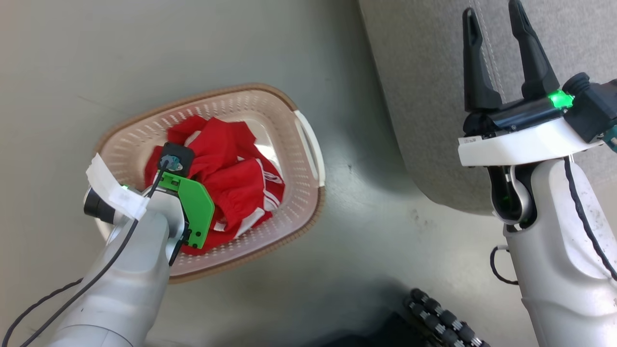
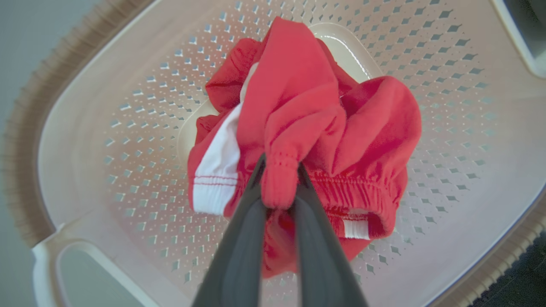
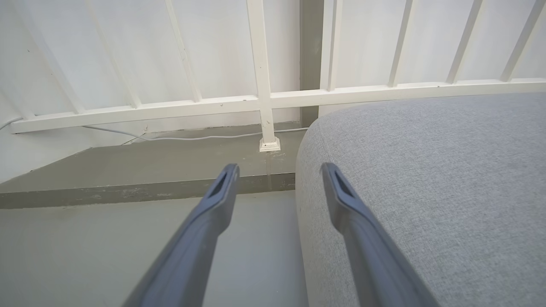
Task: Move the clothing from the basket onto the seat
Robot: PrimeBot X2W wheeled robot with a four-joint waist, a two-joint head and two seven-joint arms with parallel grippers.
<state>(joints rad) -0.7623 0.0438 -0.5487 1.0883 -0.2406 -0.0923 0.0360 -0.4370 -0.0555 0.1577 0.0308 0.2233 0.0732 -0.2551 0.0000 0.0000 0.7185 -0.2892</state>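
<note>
The red clothing [image 1: 231, 178] with white stripes lies bunched in the cream basket [image 1: 303, 212] on the floor at centre left. My left arm reaches down into the basket, its wrist hiding the fingers in the head view. In the left wrist view my left gripper [image 2: 279, 168] is shut on a fold of the red clothing [image 2: 298, 111], the fabric pinched between both dark fingers above the perforated basket [image 2: 106, 140] bottom. My right gripper [image 1: 494, 19] stands open with nothing in it, over the edge of the grey seat [image 1: 424, 96]. In the right wrist view the right gripper [image 3: 279, 170] straddles the seat [image 3: 426, 179] edge.
Grey floor [image 1: 366, 241] surrounds the basket. A white railing [image 3: 264, 102] and a low grey step [image 3: 128, 187] stand beyond the seat, with a white cable along the wall. My dark wheeled base [image 1: 434, 318] shows at the bottom.
</note>
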